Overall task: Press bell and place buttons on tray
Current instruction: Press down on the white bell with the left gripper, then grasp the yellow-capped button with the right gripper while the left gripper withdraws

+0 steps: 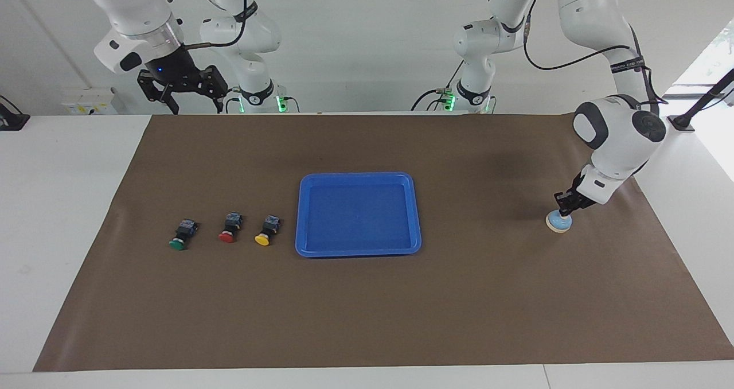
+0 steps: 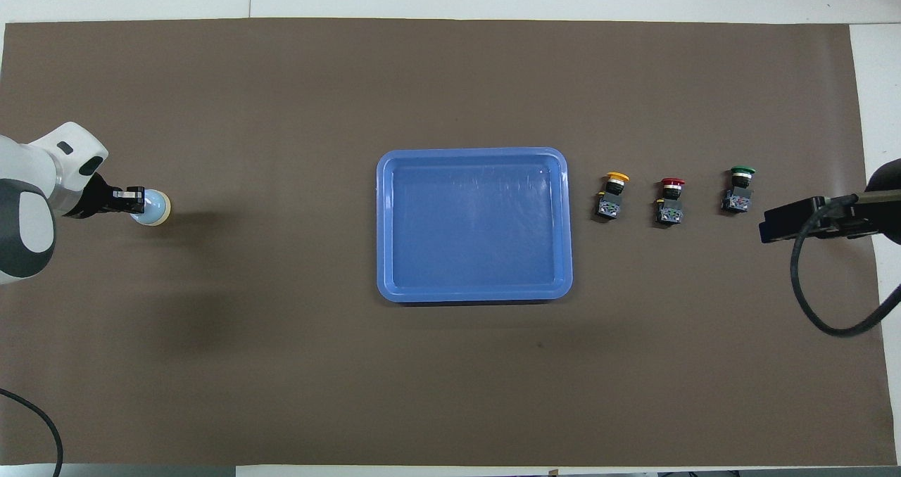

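One bell (image 1: 558, 222) sits near the left arm's end of the brown mat (image 1: 367, 297), about midway between the mat's edge by the robots and the edge away from them. We have our left gripper (image 1: 564, 207) down on top of it, fingertips drawn together into a single blunt point that covers the knob in both views. From the facing view it looks as if the tips are touching the dome or are just on the point of touching it; we cannot tell whether the knob is pressed in.

To do this press well, we should push straight down through the knob's centre with the fingertips kept together, since an off-centre push on so small a dome would likely skid it across the mat. A short, firm dip and a clean lift straight up should be enough.

At the mat's centre lies the blue tray (image 1: 358, 177), with nothing in it. Toward the right arm's end, three buttons stand in a row level with the tray: yellow button (image 1: 266, 230) closest to the tray, then red button (image 1: 230, 228), then green button (image 1: 182, 234). Our right gripper (image 1: 194, 107) waits with its fingers apart, high over the middle of the mat's right-arm end.
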